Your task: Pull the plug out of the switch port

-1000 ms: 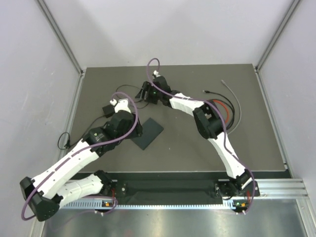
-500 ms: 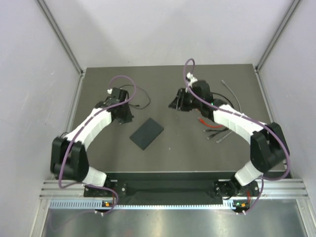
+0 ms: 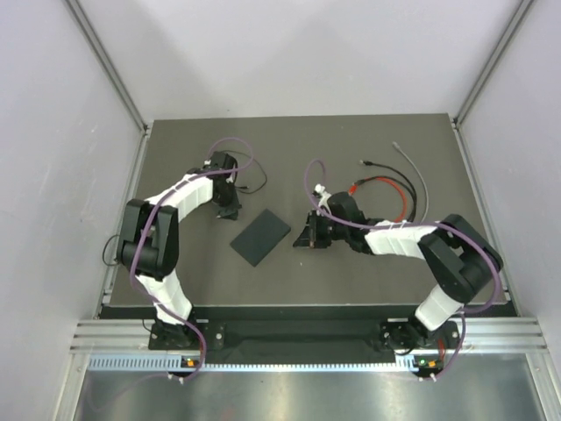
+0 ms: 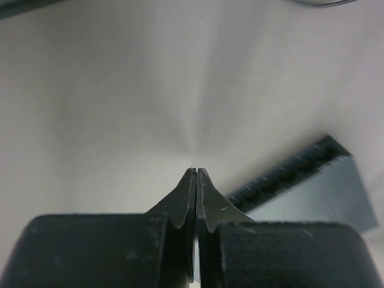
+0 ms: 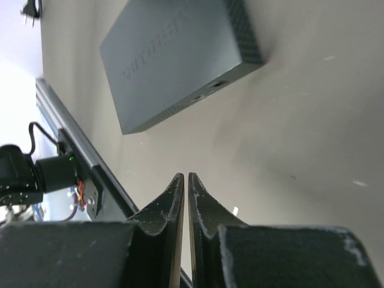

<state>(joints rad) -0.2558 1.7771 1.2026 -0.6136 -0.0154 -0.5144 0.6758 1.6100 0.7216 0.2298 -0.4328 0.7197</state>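
The switch [image 3: 260, 237], a flat dark box, lies on the grey mat between my two grippers. My left gripper [image 3: 230, 213] is just beyond its back-left corner, shut with nothing in it [image 4: 196, 170]. Its wrist view shows the switch [image 4: 327, 192] at lower right, and I see no plug in the row of sockets. My right gripper [image 3: 301, 240] hovers just right of the switch, shut on nothing [image 5: 186, 175]. The switch [image 5: 174, 54] lies ahead of it, one small port showing on the thin edge. Loose cable ends [image 3: 365, 162] lie apart at the back right. I cannot tell which is the plug.
Red cable [image 3: 386, 182] and grey cable [image 3: 421, 184] curl at the back right of the mat. A thin black cable [image 3: 252, 182] runs behind the left gripper. The table's front rail [image 5: 72, 150] and an arm base [image 5: 33, 171] show left of the right gripper.
The left gripper came down at the switch's back left and shut. The right gripper swung from the back centre down to the switch's right side and shut.
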